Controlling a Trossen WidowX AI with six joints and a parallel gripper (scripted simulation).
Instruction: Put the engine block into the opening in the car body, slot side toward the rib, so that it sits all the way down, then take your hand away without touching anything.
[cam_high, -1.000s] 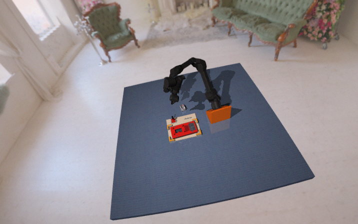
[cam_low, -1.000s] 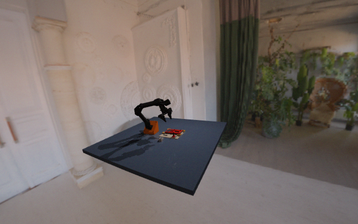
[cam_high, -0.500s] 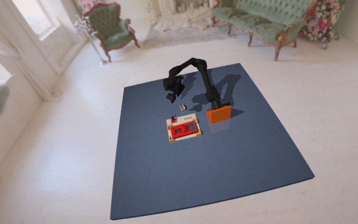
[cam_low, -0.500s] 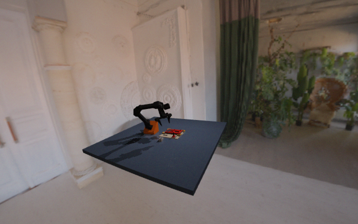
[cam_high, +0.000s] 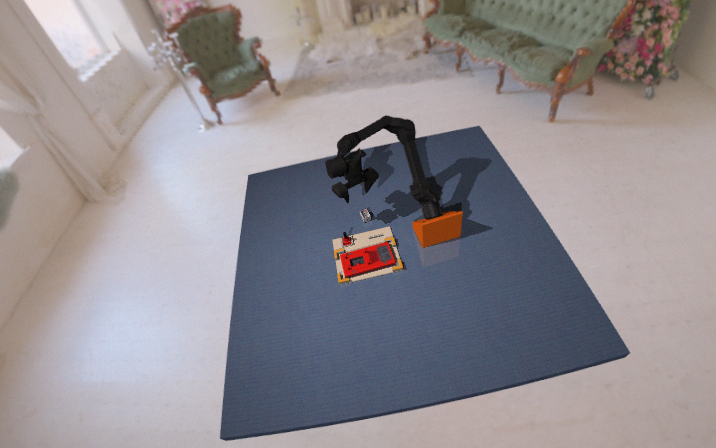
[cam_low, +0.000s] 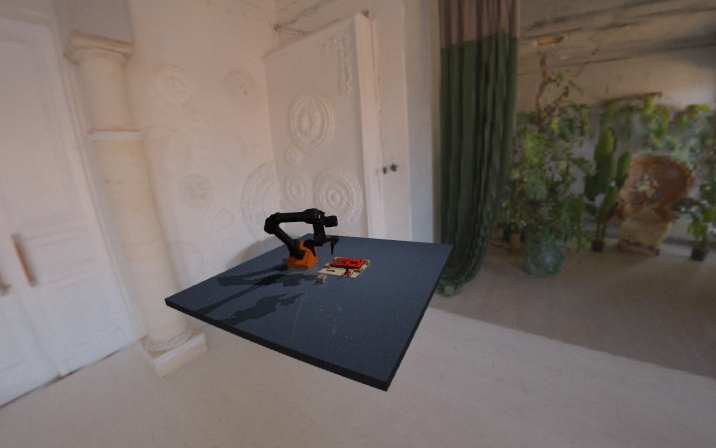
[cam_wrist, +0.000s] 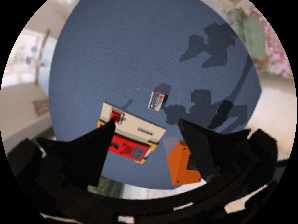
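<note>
Gripper (cam_high: 357, 189) hangs wide apart and empty above the block (cam_high: 365, 213), which lies on the mat just beyond the car body (cam_high: 368, 259) — small, probably light and stiff — best pinched across its flat sides.

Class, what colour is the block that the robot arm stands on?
Orange: the base block shows best in the top view.

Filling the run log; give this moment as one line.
pincer: open, empty, raised | engine block: on mat, ungrasped | car body: opening unfilled
</note>
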